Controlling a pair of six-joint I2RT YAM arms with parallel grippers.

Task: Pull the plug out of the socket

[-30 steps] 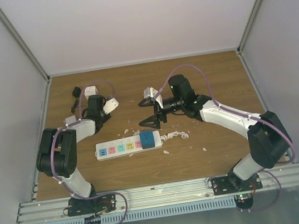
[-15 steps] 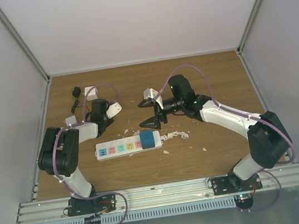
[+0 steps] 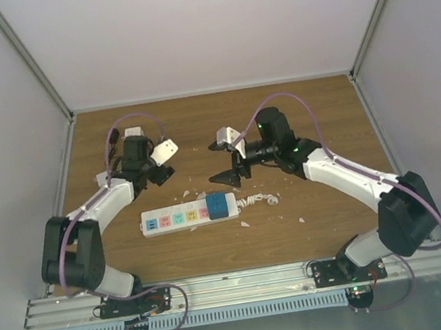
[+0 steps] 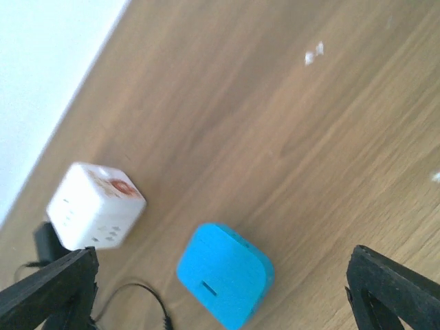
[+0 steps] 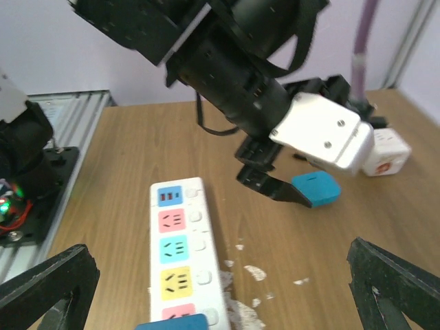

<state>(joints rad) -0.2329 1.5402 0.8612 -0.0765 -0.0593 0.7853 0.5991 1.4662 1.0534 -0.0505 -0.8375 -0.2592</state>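
- One blue plug is already off: the other blue plug is still fully seated in the socket (image 3: 177, 218), at the strip's right end next to the coiled cord.
- The socket lies flat on the bench (image 3: 197, 119), roughly mid-bench between the two arms and a bit toward the near side.
- The right end effector (image 3: 227, 178) is spread wide and empty. It hovers just behind the plug and isn't touching it, as far as we can tell.
- The left end effector (image 3: 154, 173) is spread too, with nothing in it. It's at the back left over a white cube (image 4: 96, 214) and the loose blue plug (image 4: 225, 275), well apart from the socket.
- So we reckon the rest of the job is left: get around the remaining plug, clamp, and pull it out, probably with the other arm pinning the strip down.
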